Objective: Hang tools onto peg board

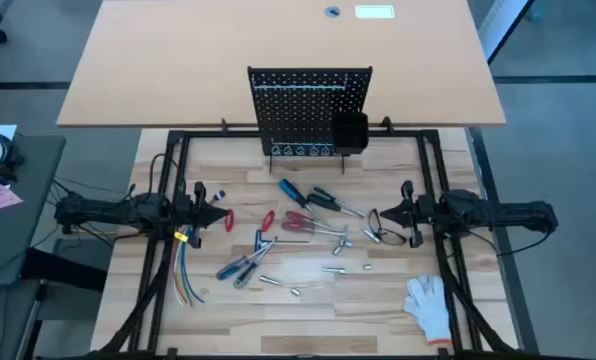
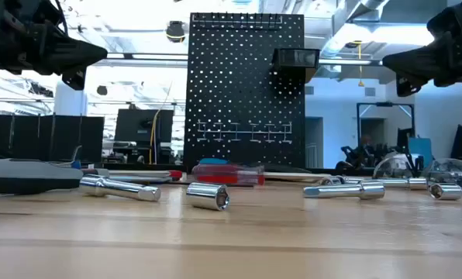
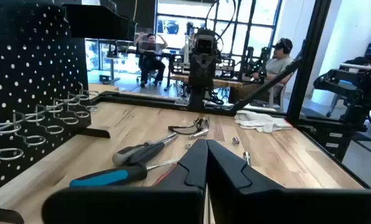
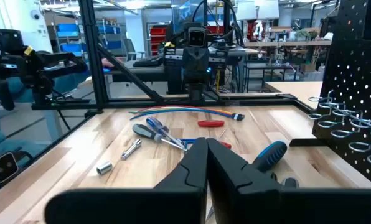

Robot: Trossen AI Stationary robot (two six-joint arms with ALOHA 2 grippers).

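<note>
Right now the left hand (image 1: 221, 212) hangs above the surface's (image 1: 308, 300) left side, fingers pressed together, holding nothing. Just beside it lie the tools (image 1: 298, 235), scattered across the middle: a red-handled one nearest, then the blue screwdriver (image 1: 289, 189), the pliers (image 1: 300, 222), and sockets toward the front. Most lie with their long axes slanting across the surface. Behind them stands the peg board (image 1: 308, 110), hooks bare. Over on the right, the right hand (image 1: 376, 216) is empty too, fingers pressed together. Both hands face inward, about equally near the pile; I'd say either could start.
</note>
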